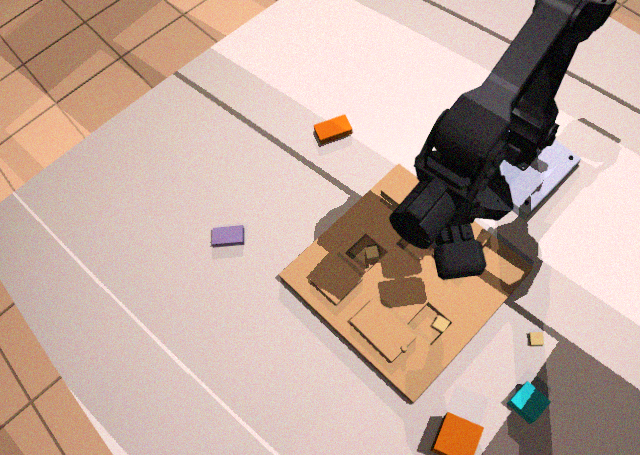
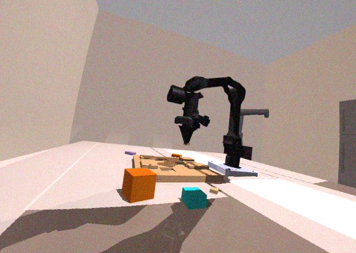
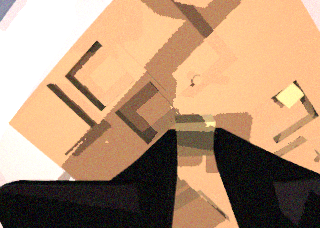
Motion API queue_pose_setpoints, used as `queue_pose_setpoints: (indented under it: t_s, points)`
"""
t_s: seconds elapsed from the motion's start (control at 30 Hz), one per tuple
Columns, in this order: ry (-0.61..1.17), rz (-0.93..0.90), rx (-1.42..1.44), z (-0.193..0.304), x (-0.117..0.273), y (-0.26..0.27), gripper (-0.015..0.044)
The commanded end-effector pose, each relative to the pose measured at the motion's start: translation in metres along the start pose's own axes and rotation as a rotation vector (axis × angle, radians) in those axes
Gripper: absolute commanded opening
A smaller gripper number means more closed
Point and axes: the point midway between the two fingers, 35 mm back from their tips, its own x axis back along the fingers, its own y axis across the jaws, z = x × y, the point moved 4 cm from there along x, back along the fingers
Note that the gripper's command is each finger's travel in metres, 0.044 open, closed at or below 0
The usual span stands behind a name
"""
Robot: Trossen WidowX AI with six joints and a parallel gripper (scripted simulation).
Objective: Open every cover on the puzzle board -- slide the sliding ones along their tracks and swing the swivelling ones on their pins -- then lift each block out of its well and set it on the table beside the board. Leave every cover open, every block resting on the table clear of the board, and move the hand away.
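Note:
The gripper (image 2: 186, 143) (image 3: 195, 131) is shut on a small tan block (image 3: 195, 140) and holds it above the tan puzzle board (image 1: 408, 383) (image 2: 183, 178) (image 3: 35, 123). In the top view the hand hides the fingertips. A pale block (image 1: 440, 323) (image 3: 290, 95) sits in an uncovered well. A shaded block (image 1: 371, 254) sits in another well, with a cover (image 1: 334, 278) beside it. A long cover (image 1: 379, 328) with a small knob lies beside the pale block's well. Another tan block (image 1: 536, 338) (image 2: 213, 190) rests on the table off the board. The arm hides part of the board.
A large orange block (image 1: 458, 434) (image 2: 139, 184) and a teal block (image 1: 529, 402) (image 2: 193, 198) stand near the board. A flat orange block (image 1: 332, 128) (image 2: 176, 155) and a purple one (image 1: 227, 235) (image 2: 130, 152) lie beyond it. The arm's pale base plate (image 1: 555, 173) (image 2: 241, 172) stands beside the board.

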Motion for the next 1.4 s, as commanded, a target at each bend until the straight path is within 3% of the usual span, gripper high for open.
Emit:
queue_pose_setpoints:
  t_s: [0.0, 1.37]
  points:
    - [-0.004, 0.002, -0.001, -0.01, 0.0, -0.013, 0.008]
    - [-0.018, 0.012, 0.0, -0.138, 0.003, -0.099, 0.008]
